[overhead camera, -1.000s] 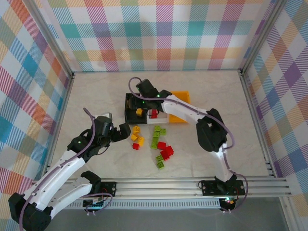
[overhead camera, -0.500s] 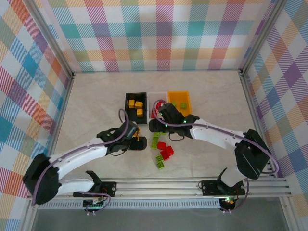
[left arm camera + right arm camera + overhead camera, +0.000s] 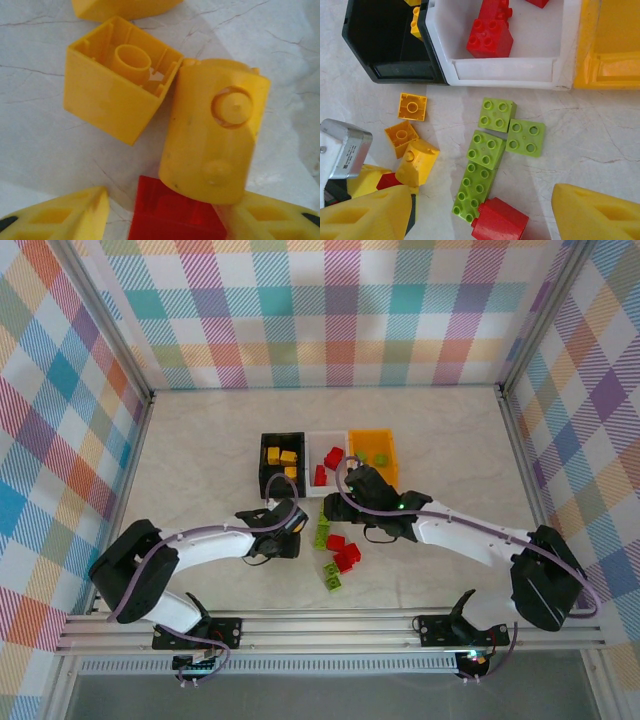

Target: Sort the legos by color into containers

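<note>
Both jaw pairs stand spread: left gripper straddles a red brick, presumably for the white bin; right gripper hangs over green bricks.

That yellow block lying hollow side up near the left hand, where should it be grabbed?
Pinch the hollow yellow brick across two opposite outer walls, coming down from above: lying open side up, its walls are flat and parallel. The rounded yellow piece crowds one wall, so probably use the other pair, including the broad wall facing the left wrist camera.
</note>
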